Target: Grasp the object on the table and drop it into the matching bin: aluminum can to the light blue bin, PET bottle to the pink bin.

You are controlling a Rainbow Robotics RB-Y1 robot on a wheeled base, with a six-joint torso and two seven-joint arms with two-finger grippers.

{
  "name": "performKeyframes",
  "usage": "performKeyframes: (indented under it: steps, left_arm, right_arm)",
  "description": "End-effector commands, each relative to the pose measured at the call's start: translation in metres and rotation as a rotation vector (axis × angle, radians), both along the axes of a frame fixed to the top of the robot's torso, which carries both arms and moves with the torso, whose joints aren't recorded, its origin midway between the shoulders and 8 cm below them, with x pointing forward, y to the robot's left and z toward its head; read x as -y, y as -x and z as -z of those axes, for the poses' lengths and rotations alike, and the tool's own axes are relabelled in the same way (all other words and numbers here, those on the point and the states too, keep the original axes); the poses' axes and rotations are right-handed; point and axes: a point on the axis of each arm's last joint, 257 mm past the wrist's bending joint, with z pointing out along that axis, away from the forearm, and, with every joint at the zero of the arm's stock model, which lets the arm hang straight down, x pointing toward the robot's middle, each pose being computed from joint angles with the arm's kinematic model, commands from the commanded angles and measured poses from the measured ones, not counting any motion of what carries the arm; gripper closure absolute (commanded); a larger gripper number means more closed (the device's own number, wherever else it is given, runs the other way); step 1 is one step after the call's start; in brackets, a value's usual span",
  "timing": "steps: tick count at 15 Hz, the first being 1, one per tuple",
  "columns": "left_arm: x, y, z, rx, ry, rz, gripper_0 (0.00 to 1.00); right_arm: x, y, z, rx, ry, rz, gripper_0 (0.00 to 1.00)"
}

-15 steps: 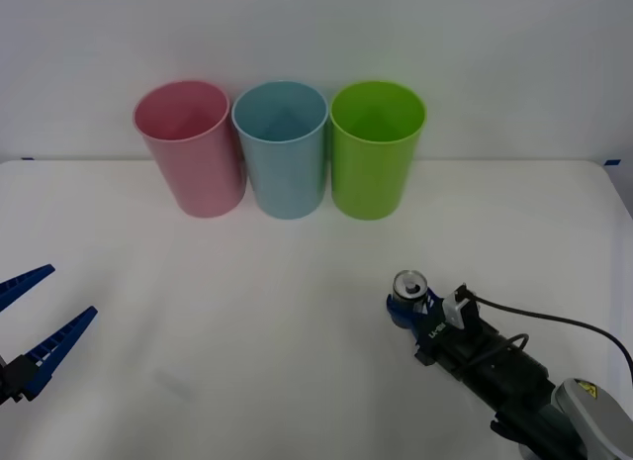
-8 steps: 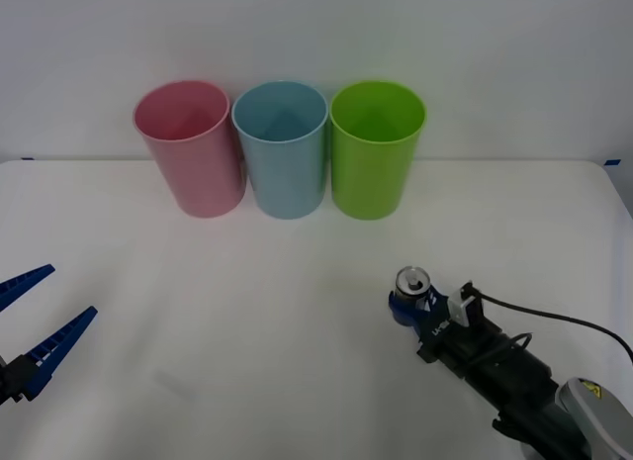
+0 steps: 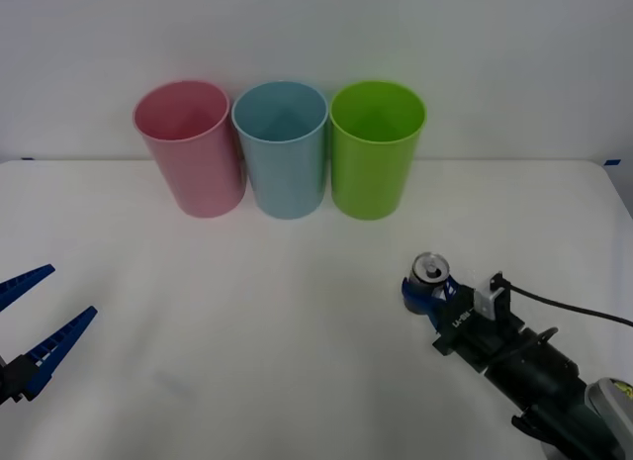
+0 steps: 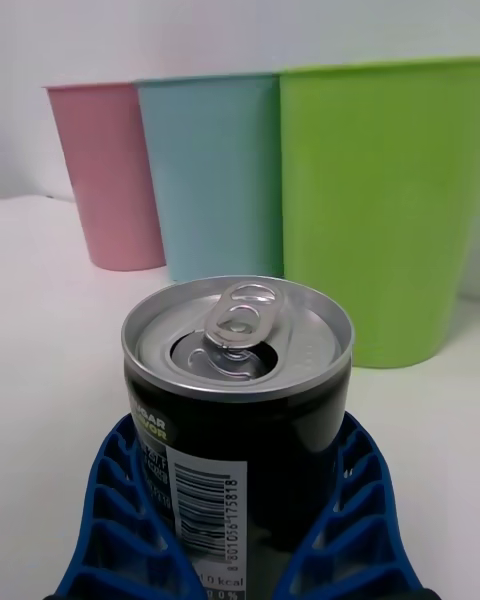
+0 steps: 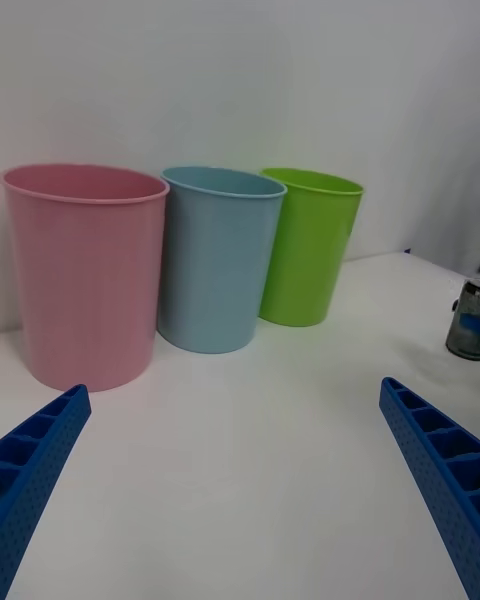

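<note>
Right end effector (image 3: 423, 295) clenched low around small dark aluminum drink can (image 4: 238, 400) with silver pull-tab top, over white counter, right of its middle, possibly just lifted; light, smooth, dentable, so grip mid-body gently.

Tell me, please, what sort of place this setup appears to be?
Probably a lab test bench for sorting trials: a plain white table against a bare wall, three coloured bins in a row, pink bin, light blue bin and lime green bin, and one aluminum can held in the right gripper.

Overhead front view; two low wrist views toward shared bins (image 3: 280, 148).
</note>
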Motion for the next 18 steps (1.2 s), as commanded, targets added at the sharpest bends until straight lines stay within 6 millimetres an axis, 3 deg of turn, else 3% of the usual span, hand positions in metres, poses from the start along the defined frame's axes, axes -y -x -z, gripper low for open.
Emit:
performKeyframes:
  steps: [1, 7, 10, 18]
  left_arm:
    - [0.0, 0.0, 0.0, 0.0, 0.0, 0.0, 0.0]
    - [0.0, 0.0, 0.0, 0.0, 0.0, 0.0, 0.0]
    - [0.0, 0.0, 0.0, 0.0, 0.0, 0.0, 0.0]
    - [0.0, 0.0, 0.0, 0.0, 0.0, 0.0, 0.0]
  right_arm:
    - [-0.004, 0.003, -0.029, -0.011, -0.07, -0.038, 1.0]
    - [-0.014, 0.009, -0.108, -0.012, -0.202, -0.122, 1.0]
    - [-0.017, 0.007, -0.135, -0.017, -0.239, -0.162, 1.0]
    - [-0.044, -0.03, -0.205, 0.04, -0.25, -0.211, 1.0]
